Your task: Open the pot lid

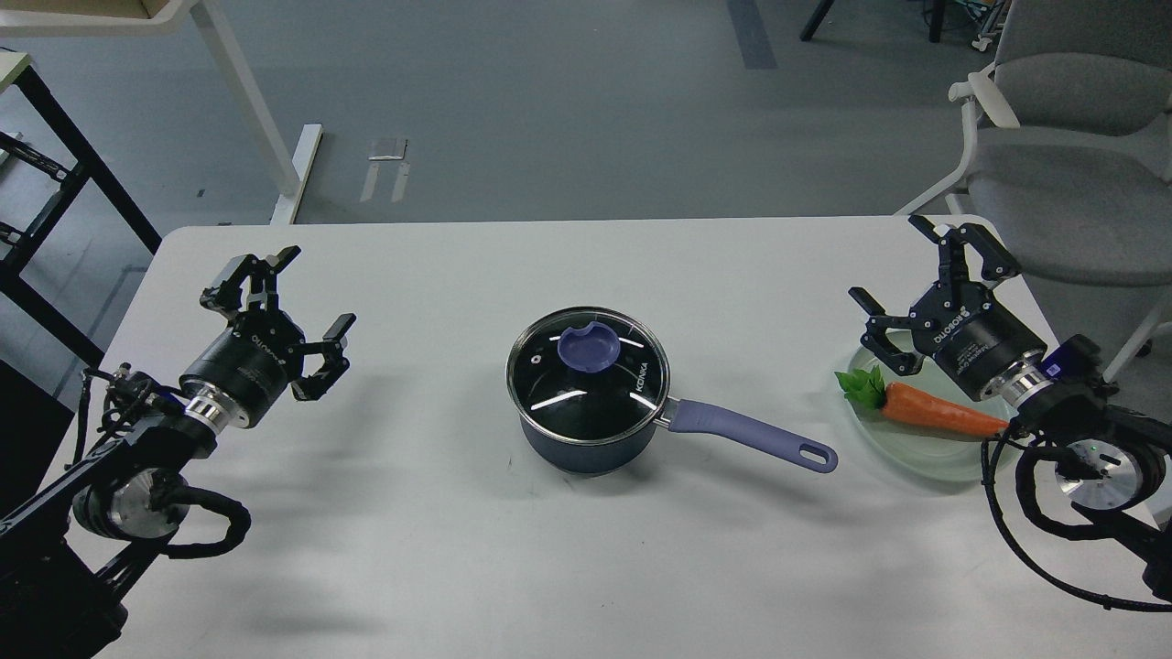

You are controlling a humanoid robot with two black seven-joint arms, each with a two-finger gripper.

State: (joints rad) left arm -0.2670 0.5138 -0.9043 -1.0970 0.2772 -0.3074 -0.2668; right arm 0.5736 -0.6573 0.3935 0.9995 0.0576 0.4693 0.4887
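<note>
White table point(439, 513) carries the pot point(586, 435) at centre, the pot lid point(588, 371) seated on it. Left gripper point(298, 297) and right gripper point(902, 275) flank it well apart, jaws released. Nothing begun; next, I judge, reach and pinch the knob point(587, 346)

The glass pot lid point(588, 368) with purple-blue knob sits closed on the dark blue pot point(586, 444) mid-table, handle pointing right.

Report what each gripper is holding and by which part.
Nothing is held. Left gripper and right gripper hang open, apart from the pot lid.
</note>
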